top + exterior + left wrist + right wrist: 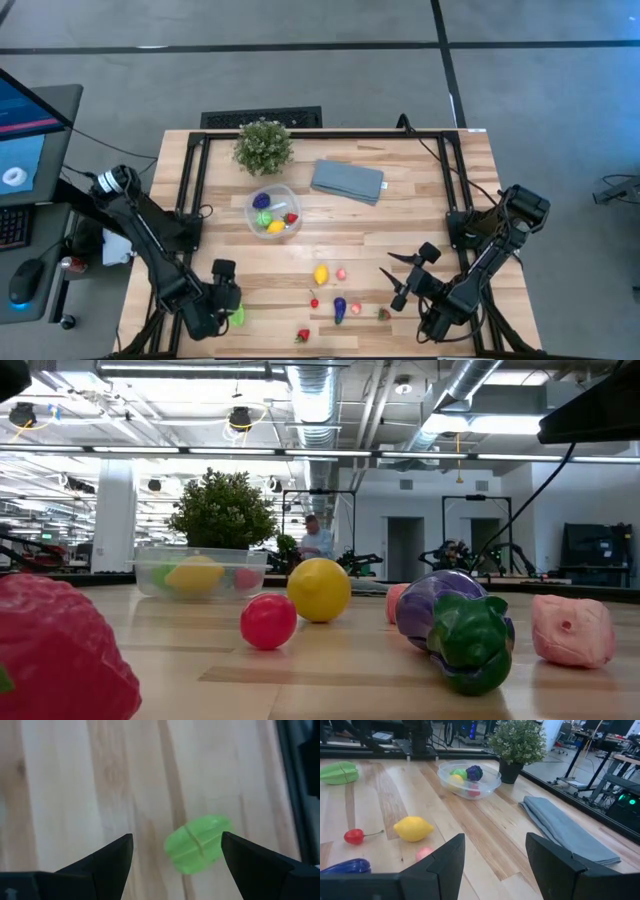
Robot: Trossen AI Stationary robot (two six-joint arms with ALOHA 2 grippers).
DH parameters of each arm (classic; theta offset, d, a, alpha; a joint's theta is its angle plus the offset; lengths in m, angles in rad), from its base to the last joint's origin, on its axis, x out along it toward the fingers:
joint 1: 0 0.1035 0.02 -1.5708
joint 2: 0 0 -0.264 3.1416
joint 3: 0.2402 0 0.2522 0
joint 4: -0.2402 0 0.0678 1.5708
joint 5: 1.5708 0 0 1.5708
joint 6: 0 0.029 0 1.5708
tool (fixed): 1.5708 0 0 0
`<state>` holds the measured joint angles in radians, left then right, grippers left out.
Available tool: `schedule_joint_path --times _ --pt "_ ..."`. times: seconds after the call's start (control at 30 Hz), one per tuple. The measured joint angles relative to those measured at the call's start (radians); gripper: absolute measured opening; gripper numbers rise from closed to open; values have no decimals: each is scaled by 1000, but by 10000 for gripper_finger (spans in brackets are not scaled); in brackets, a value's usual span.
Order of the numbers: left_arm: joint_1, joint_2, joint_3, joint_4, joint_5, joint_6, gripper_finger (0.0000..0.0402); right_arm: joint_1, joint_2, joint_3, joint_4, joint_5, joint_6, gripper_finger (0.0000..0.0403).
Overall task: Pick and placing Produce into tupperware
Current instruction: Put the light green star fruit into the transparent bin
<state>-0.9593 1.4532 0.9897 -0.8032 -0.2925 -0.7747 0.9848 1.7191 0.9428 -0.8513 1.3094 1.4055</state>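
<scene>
I work on a pale wooden table (400, 215) of striped planks, framed by black rails, standing on a grey concrete floor marked with dark lines. Beyond the far edge the room is a wide workshop with exposed ducts, hanging lamps and other rigs; a person (318, 538) stands far back.

My left gripper (228, 305) sits low at the near left corner, fingers spread wide apart around nothing, a light green piece (199, 844) lying on the wood between them and touching neither. My right gripper (404, 277) hangs at the near right, fingers apart and empty, facing across the table.

The tupperware (252, 212) stands near the table's middle, toward the left, just in front of the potted plant (264, 145), and holds yellow, green, purple and red pieces. The folded grey-blue cloth (347, 181) lies to its right, apart from it. The loose produce lies along the near edge between my two grippers: a yellow lemon (321, 274), a pink piece (341, 273) beside it, a red cherry (314, 302), a purple eggplant (340, 309), a pink-red piece (383, 313) and two strawberries (302, 336).

The broad middle of the table, right of the tupperware, is open wood. A monitor (20, 130) stands off the left edge; I cannot read any writing on it.
</scene>
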Motion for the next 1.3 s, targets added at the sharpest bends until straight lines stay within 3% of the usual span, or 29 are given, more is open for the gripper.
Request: schedule_joint_path --times 0.37,0.8,1.0,1.3 --pt "-40 3 0 66 2 47 294 0 0 0 0 -1 -18 234" --pt "-93 145 0 167 -24 480 295 0 0 0 7 0 -18 234" --pt "-91 197 0 137 12 528 295 0 0 0 14 0 -18 234" --pt "-81 197 2 100 -11 596 295 0 0 0 18 -1 -26 234"
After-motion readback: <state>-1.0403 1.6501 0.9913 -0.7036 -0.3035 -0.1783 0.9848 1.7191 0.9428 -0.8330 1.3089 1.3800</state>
